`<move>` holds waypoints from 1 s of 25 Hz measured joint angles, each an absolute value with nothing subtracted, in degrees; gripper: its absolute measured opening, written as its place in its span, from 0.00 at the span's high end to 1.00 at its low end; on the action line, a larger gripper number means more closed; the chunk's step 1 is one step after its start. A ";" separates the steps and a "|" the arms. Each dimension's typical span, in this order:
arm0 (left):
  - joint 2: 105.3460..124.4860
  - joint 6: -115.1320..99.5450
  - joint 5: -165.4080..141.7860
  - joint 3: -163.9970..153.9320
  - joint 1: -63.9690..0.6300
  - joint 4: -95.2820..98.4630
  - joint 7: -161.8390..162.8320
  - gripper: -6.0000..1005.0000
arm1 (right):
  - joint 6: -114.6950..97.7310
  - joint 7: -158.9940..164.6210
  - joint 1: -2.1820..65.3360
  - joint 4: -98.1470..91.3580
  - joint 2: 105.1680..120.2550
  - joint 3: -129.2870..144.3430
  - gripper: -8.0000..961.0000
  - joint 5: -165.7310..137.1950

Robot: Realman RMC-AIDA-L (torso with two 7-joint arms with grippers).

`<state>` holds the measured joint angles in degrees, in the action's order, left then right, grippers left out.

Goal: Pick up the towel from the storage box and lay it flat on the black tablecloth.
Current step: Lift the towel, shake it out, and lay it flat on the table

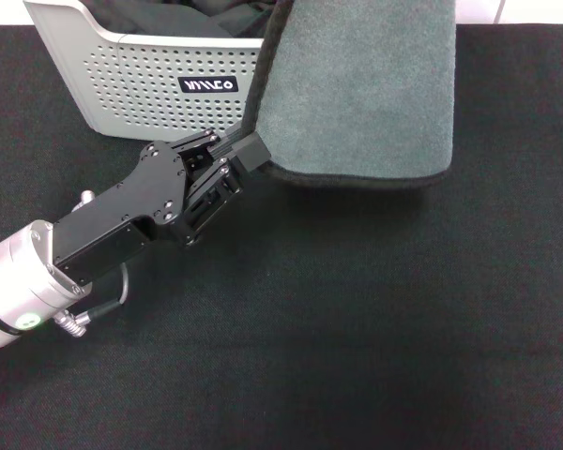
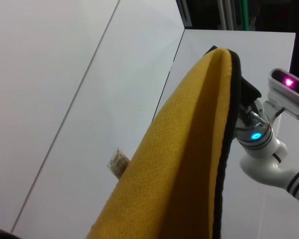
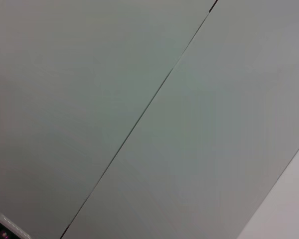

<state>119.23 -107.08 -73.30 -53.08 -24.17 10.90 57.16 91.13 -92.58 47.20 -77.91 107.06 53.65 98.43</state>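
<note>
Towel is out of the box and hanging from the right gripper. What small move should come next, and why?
Probably close the left gripper on it, then carry it a little toward the robot and lower it. The left gripper is still part open around the towel's edge, in front of the storage box; the cloth hangs curled, its lower hem above the black tablecloth. Letting that hem touch first should help it spread flat. The right gripper holds the towel's top.

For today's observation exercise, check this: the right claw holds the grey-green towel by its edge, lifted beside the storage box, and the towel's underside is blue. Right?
Not quite. The right claw does hold the towel by its edge beside the storage box, but the left wrist view shows the underside is yellow-orange, not blue.
</note>
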 joint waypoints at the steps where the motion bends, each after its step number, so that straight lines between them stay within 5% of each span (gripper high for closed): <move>1: 119.23 -107.08 -73.30 -53.08 -24.17 10.90 57.16 0.80 | 91.14 -92.62 47.19 -77.85 107.08 53.72 0.98 98.43; 19: 119.33 -107.14 -72.87 -52.84 -23.20 10.90 54.23 0.96 | 89.27 -92.64 45.02 -77.44 108.21 53.52 0.98 98.28; 25: 115.60 -111.74 -71.07 -52.67 -20.56 11.52 54.96 0.98 | 82.44 -90.69 36.99 -78.72 111.81 53.63 0.98 94.60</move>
<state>115.60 -111.74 -71.07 -52.67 -20.56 11.52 54.96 82.44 -90.69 36.99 -78.72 111.81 53.63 94.60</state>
